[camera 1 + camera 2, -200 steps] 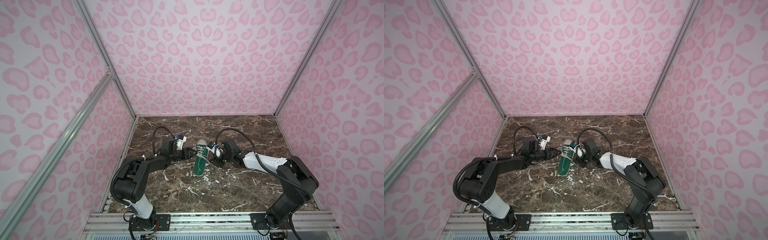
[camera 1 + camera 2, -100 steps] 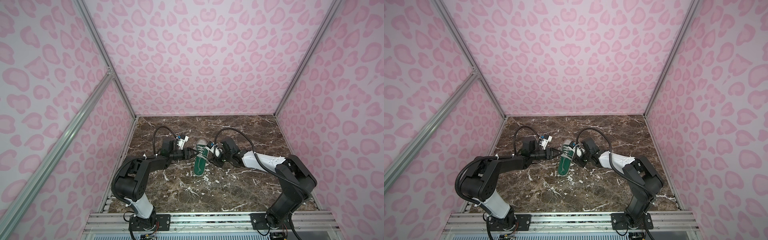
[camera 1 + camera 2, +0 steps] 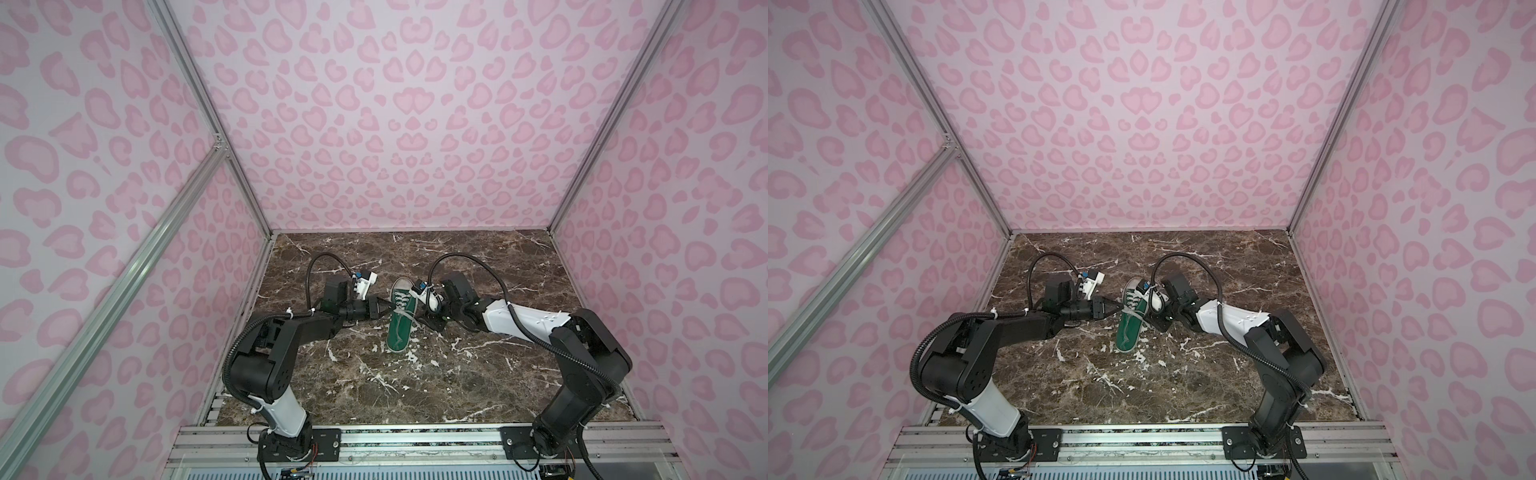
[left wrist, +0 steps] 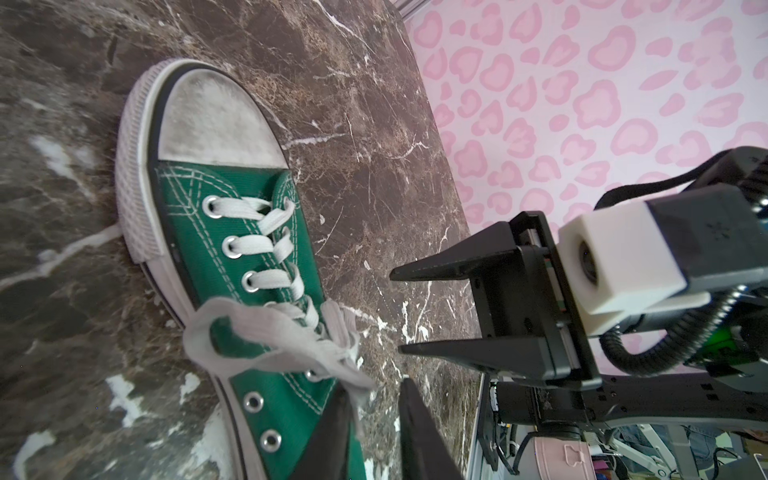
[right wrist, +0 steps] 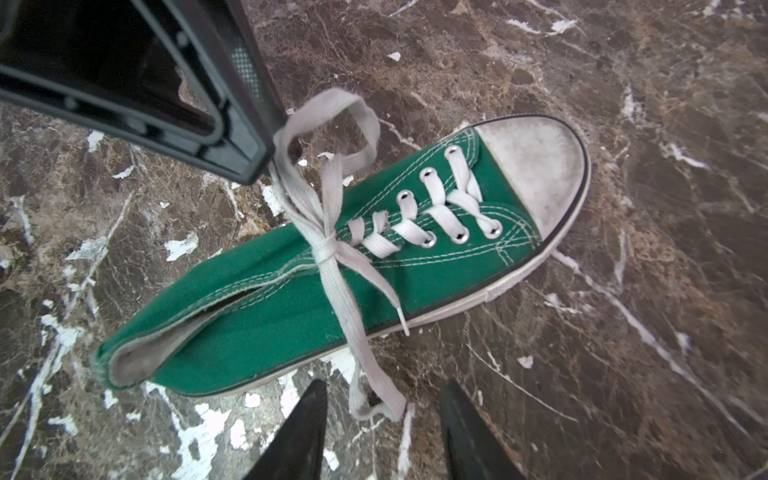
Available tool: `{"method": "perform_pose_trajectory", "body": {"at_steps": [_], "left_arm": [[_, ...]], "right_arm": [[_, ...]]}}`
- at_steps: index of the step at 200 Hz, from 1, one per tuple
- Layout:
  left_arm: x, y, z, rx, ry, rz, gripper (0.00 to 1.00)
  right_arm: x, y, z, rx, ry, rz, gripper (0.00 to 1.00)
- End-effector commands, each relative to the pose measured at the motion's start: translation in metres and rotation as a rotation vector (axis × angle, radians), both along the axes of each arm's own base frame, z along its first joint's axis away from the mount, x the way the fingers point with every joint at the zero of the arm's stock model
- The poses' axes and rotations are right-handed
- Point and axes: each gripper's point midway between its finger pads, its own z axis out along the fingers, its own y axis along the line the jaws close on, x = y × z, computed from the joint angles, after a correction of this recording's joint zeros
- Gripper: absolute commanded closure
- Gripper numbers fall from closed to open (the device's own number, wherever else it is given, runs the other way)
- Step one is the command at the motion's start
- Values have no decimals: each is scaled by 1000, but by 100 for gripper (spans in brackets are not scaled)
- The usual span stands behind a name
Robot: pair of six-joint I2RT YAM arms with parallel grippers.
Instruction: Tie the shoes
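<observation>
Right wrist view: green sneaker (image 5: 291,299) flat on the desk (image 5: 644,340), central, toe toward back wall (image 3: 395,124) | my left claw (image 5: 266,166) closing on a raised lace loop (image 5: 357,112) | my right claw (image 5: 384,386) tips spread apart, holding nothing, loose lace (image 5: 353,349) lying between them | bare desk all round the sole edge (image 5: 511,282)

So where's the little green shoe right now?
In both top views the green shoe lies near the middle of the marble table, toe towards the back wall, between the left gripper, closing on its lace, and the open right gripper.
</observation>
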Motion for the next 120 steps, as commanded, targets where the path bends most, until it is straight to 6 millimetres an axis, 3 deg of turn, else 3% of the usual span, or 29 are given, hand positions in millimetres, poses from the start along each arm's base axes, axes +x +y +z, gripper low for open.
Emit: {"method": "perform_pose_trajectory", "body": {"at_steps": [1, 28, 90, 120], "left_arm": [[3, 1, 2, 6, -36, 3, 84], [1, 1, 0, 9, -29, 5, 85], [-1, 2, 0, 7, -21, 11, 74], [-2, 2, 2, 5, -27, 10, 75]], "right_arm": [[-1, 0, -3, -4, 15, 7, 54], [2, 4, 0, 9, 5, 10, 54], [9, 12, 3, 28, 6, 19, 54], [8, 13, 1, 28, 13, 23, 54]]}}
